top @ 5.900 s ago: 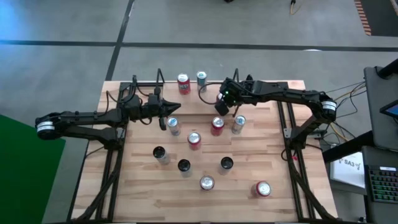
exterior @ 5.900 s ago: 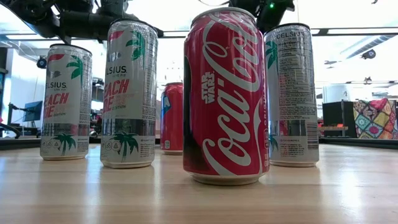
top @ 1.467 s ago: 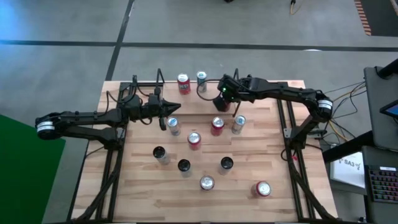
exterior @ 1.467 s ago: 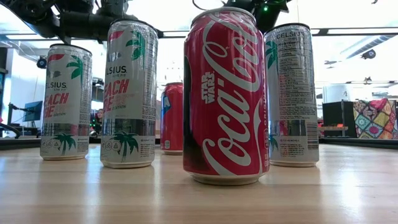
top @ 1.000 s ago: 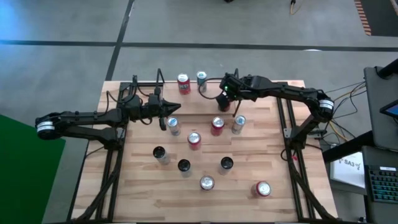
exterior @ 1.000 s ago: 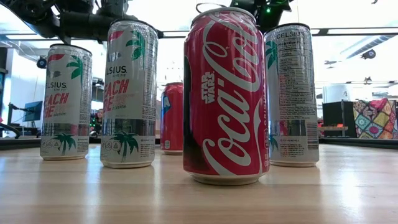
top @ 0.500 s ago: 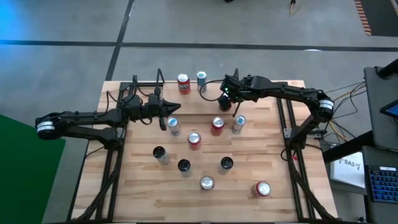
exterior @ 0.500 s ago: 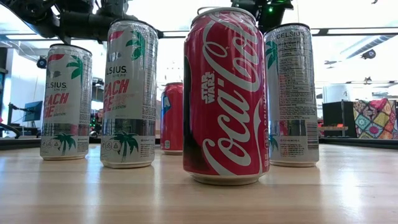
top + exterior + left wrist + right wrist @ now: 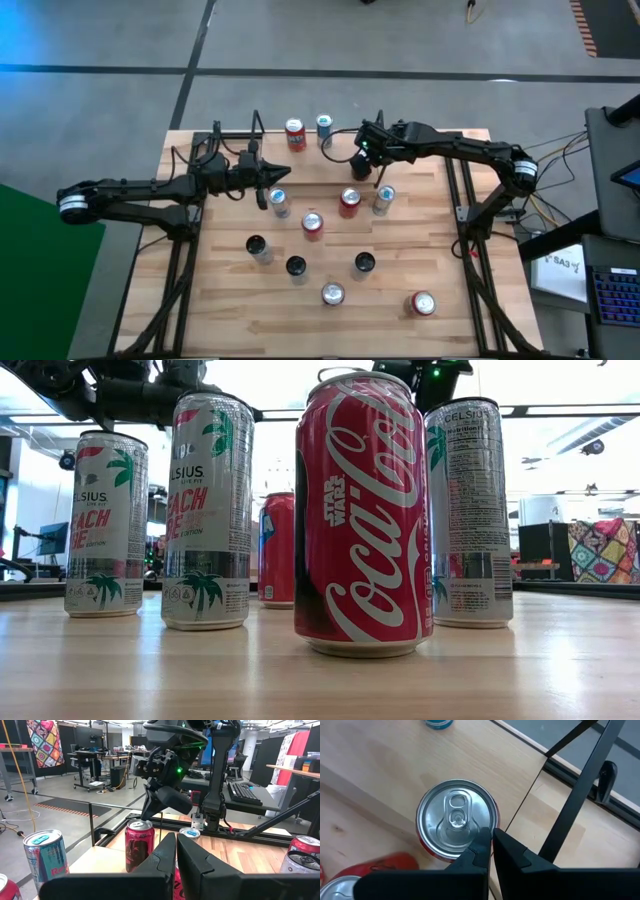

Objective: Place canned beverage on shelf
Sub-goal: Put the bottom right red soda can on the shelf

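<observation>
A red can (image 9: 456,820) with a silver top stands upright on the wooden floor of the shelf (image 9: 310,150), near its right loop end; my right arm hides it in the high view. My right gripper (image 9: 491,836) hangs shut just over the can's near rim, pointing steeply down, and also shows in the left wrist view (image 9: 150,812). Another red can (image 9: 295,133) and a blue-and-silver can (image 9: 324,126) stand farther left on the shelf. My left gripper (image 9: 286,172) waits shut and level over the table's left middle, pointing right. My right gripper's shut fingertips (image 9: 485,842) sit over the rim of the red can's top (image 9: 479,831), coming from above. Whether they touch the rim or hang just clear of it, I cannot tell. The can stands upright on its base on the shelf floor.
Several more cans stand loose on the table: a red one (image 9: 349,200) and a silver one (image 9: 384,197) just in front of the shelf, others (image 9: 313,222) toward the near edge. Tall cans (image 9: 362,510) fill the low view. Black side frames (image 9: 465,215) flank the table.
</observation>
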Tool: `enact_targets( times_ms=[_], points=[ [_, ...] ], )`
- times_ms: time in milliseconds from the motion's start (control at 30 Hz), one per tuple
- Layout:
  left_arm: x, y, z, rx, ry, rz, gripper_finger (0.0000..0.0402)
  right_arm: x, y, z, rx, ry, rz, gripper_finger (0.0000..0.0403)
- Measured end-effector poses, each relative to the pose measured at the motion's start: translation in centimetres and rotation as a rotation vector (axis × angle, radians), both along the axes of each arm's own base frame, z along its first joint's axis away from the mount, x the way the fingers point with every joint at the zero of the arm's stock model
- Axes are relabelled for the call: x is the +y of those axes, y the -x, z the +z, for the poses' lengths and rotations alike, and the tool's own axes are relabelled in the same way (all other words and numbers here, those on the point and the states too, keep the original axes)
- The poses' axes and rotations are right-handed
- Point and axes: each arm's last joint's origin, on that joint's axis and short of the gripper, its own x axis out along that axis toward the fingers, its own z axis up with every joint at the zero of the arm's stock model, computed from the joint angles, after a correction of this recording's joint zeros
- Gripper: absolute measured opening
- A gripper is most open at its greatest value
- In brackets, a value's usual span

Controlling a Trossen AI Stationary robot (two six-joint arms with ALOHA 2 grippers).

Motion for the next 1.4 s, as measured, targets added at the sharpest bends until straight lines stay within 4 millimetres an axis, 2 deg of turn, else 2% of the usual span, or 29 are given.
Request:
enact_targets(
  times_ms=[167, 433, 933, 1400],
  points=[
    [0.0, 0.0, 0.0, 0.000, 0.000, 0.000, 0.0000, 0.1, 0.2, 0.6, -0.012, 0.004, 0.004, 0.0009],
    [0.0, 0.0, 0.0, 0.000, 0.000, 0.000, 0.0000, -0.2, -0.6, 1.5, -0.076, 0.063, 0.062, 0.0009],
    [0.0, 0.0, 0.0, 0.000, 0.000, 0.000, 0.0000, -0.9, -2.4, -0.2, -0.062, 0.090, 0.111, 0.0009],
    [0.0, 0.0, 0.0, -0.001, -0.001, 0.000, 0.0000, -1.4, -2.4, -0.5, -0.065, 0.106, 0.019, 0.0009]
  ],
)
